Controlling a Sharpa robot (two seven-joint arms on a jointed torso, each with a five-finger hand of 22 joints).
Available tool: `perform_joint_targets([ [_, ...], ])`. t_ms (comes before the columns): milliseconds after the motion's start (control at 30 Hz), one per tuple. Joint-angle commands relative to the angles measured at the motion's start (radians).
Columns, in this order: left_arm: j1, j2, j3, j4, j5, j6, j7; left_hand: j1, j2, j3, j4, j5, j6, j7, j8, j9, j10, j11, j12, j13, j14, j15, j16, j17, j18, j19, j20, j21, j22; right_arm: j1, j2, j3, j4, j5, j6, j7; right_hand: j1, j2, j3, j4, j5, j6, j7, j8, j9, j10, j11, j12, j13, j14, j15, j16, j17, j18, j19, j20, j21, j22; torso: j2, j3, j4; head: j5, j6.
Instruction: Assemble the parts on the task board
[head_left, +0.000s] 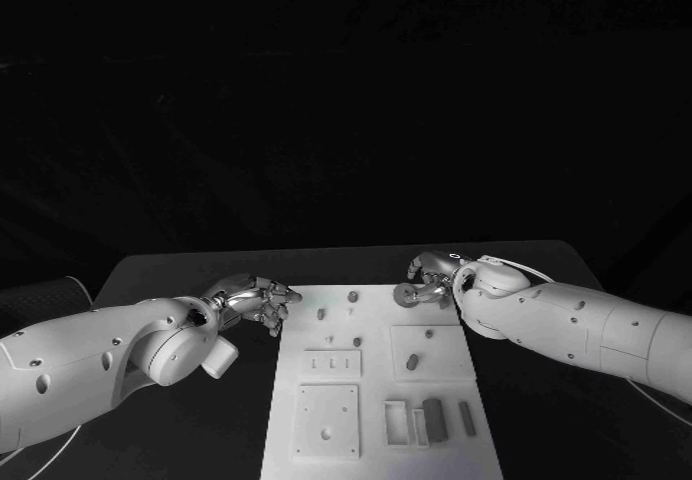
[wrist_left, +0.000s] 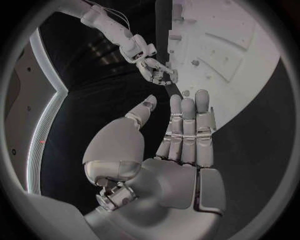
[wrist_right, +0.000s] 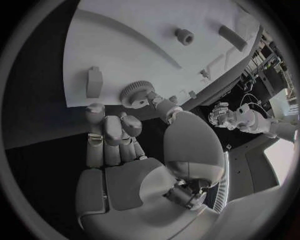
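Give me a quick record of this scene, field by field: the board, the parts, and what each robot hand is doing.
surface: black table
board: white task board, middle of table
parts: small pieces on the board; a gear at the board's far edge
left robot hand: beside the board's left edge, fingers apart, holds nothing
right robot hand: at the board's far right corner, thumb and fingers at the gear; firm grip unclear

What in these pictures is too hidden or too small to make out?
- Head view: the right hand covers the task board corner; the gear at its fingers is visible.
- Right wrist view: a small gear sits at the fingertips; actual grip unclear.
- Head view: the far parts are too small to identify.
- Left hand: nothing visibly held.
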Motion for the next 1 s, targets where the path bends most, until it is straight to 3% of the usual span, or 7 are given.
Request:
perform_joint_targets([
  [33, 0.001, 0.002, 0.001, 0.002, 0.006, 0.014, 0.009, -0.009, 0.000, 0.000, -0.008, 0.000, 0.014, 0.013, -0.002, 0.001, -0.007, 0.014, -0.006, -0.001, 0.000, 0.005, -0.001, -0.002, 0.051, 0.005, 0.001, -0.005, -0.001, -0.001, 0.002, 0.000, -0.001, 0.008, 0.024, 0.015, -0.001, 0.010, -0.007, 0.001, 0.003, 0.005, -0.002, 0.004, 0.001, 0.000, -0.006, 0.004, -0.001, 0.001, -0.009, 0.007, 0.001, 0.085, -0.003, -0.003, 0.006, 0.018, 0.000, 0.0006, -0.0006, 0.003, -0.001],
  [667, 0.001, 0.001, 0.001, 0.003, 0.006, 0.013, 0.005, -0.009, 0.001, 0.001, -0.009, 0.000, 0.014, 0.013, -0.002, 0.002, -0.005, 0.014, -0.009, -0.002, 0.000, 0.005, -0.001, -0.002, 0.051, 0.006, 0.001, -0.005, -0.001, -0.002, 0.011, 0.000, -0.021, 0.011, 0.042, 0.023, -0.005, 0.028, -0.016, -0.006, 0.003, 0.011, -0.007, 0.009, 0.003, 0.001, -0.011, 0.003, -0.004, 0.001, -0.014, 0.008, 0.002, 0.085, -0.006, -0.003, 0.007, 0.018, 0.000, 0.0002, -0.0013, 0.005, -0.005],
  [1000, 0.001, 0.001, 0.001, 0.003, 0.006, 0.014, 0.004, -0.009, 0.001, 0.000, -0.009, 0.000, 0.015, 0.013, -0.001, 0.002, -0.005, 0.014, -0.009, -0.002, 0.000, 0.005, 0.000, -0.002, 0.051, 0.007, 0.001, -0.006, -0.001, -0.002, 0.016, 0.000, -0.027, 0.027, 0.065, 0.035, -0.014, 0.063, -0.024, -0.010, 0.004, 0.020, -0.010, 0.015, 0.004, 0.002, -0.014, 0.002, -0.006, 0.001, -0.016, 0.008, 0.003, 0.085, -0.009, -0.002, 0.007, 0.017, -0.001, 0.0002, -0.0015, 0.007, -0.008],
])
